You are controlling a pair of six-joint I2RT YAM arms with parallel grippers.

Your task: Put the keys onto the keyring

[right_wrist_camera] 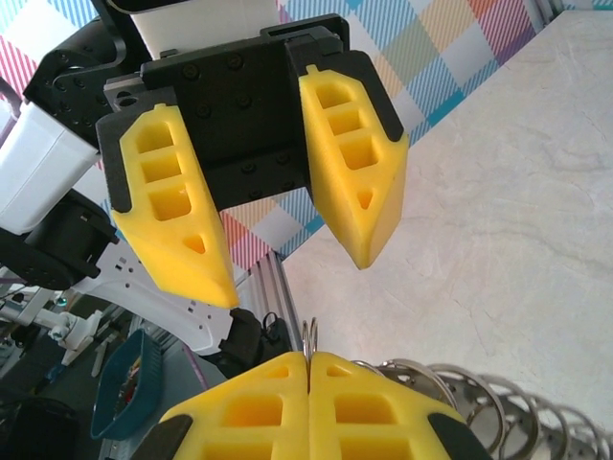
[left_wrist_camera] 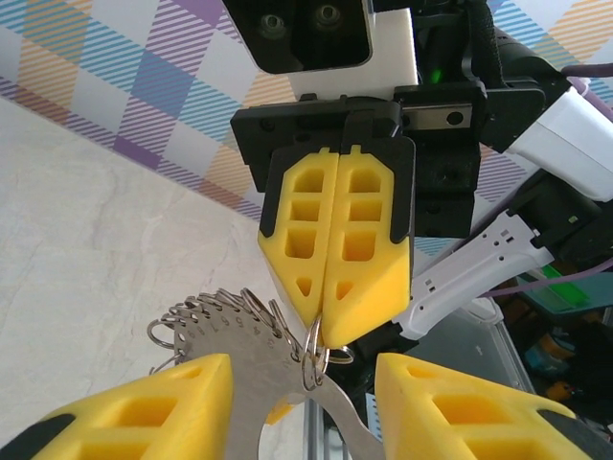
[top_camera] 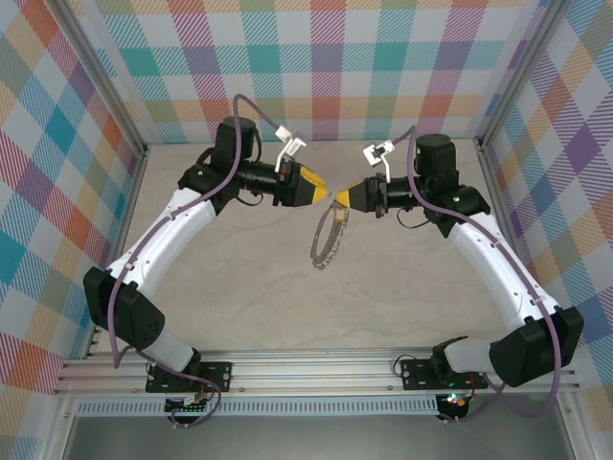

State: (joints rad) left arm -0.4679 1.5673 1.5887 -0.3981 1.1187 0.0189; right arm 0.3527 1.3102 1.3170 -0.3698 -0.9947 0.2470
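Nearly nose to nose: the keyring hangs from the right, the left stands ready

We see the right gripper (left_wrist_camera: 321, 331) with its jaws clenched flat together, pinching a small wire ring at the top of the keyring (left_wrist_camera: 244, 355). The left gripper (right_wrist_camera: 299, 278) faces it tip to tip, jaws parted and grasping nothing.

The coming move, as we judge it, turns on this head-on line. The pinch point sits straight ahead of the left jaws, just beside their tips, and the keyring's flat band runs down through the gap between them (we cannot tell whether it touches either one).

From above, the loop hangs from the right jaws as a long oval over the tabletop (top_camera: 239, 287). Its long axis falls away from the pinch point towards the near edge. The right arm has the hold, but the left is the free one and quite as near.

The keyring looks like a thin silvery band, its outer edge crowded with small wire rings that give it a beaded outline. What we take for the key (top_camera: 342, 218) is a tiny brass-yellow speck just below the right jaws, close against the loop. It is too small for us to say whether it is threaded on.
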